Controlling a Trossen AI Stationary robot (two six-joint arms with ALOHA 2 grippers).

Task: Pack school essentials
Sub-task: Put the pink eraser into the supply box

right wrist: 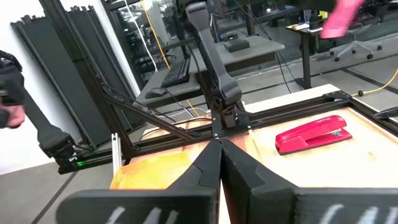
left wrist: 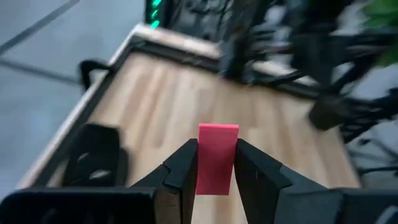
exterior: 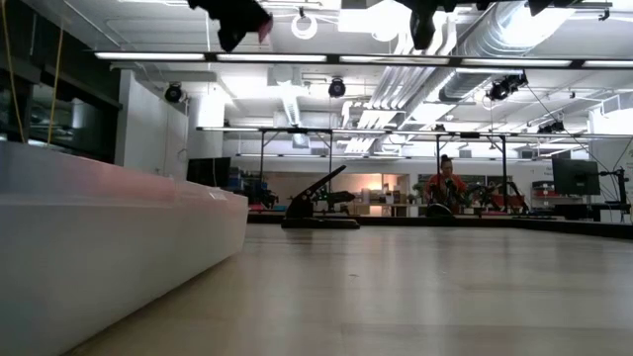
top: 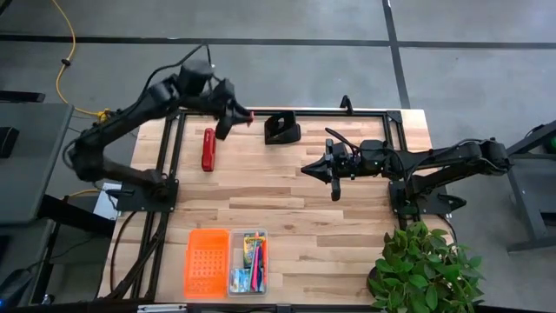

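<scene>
Eraser clamped aloft, one clear bin packed.

One orange tray (top: pixel 208 262) left of one clear bin (top: pixel 262 265) holding crayon box (top: pixel 253 243) and pens (top: pixel 258 271). Farther back: left gripper (top: pixel 247 114) pinching pink eraser (left wrist: pixel 216 158) above table (top: pixel 287 200), between one red stapler (top: pixel 208 149) and one black dispenser (top: pixel 282 129). Right gripper (top: pixel 307 168) closed, empty, mid-table.

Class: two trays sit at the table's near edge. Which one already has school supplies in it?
The clear tray, right of the orange one. It holds the crayon box and pens; the orange tray shows only its perforated floor.
</scene>
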